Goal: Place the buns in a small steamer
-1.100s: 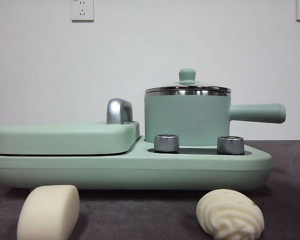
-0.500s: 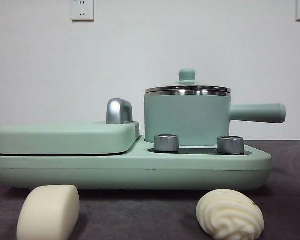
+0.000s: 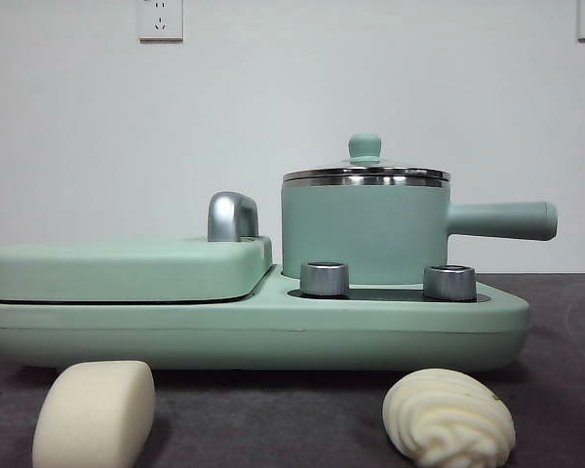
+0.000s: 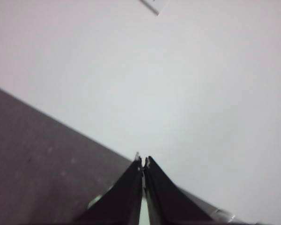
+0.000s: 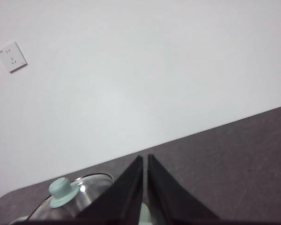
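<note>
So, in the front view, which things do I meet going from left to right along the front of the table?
Smooth bun → swirled bun. Behind them: closed grill plate → steel latch → small steamer → its side handle.

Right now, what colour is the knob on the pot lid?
Mint green, like the pot. The knob shows best in the right wrist view.

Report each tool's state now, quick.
Left tool: shut, holding nothing, raised clear of the table.
Right tool: shut, holding nothing, raised near the small steamer, whose lid is on.
</note>
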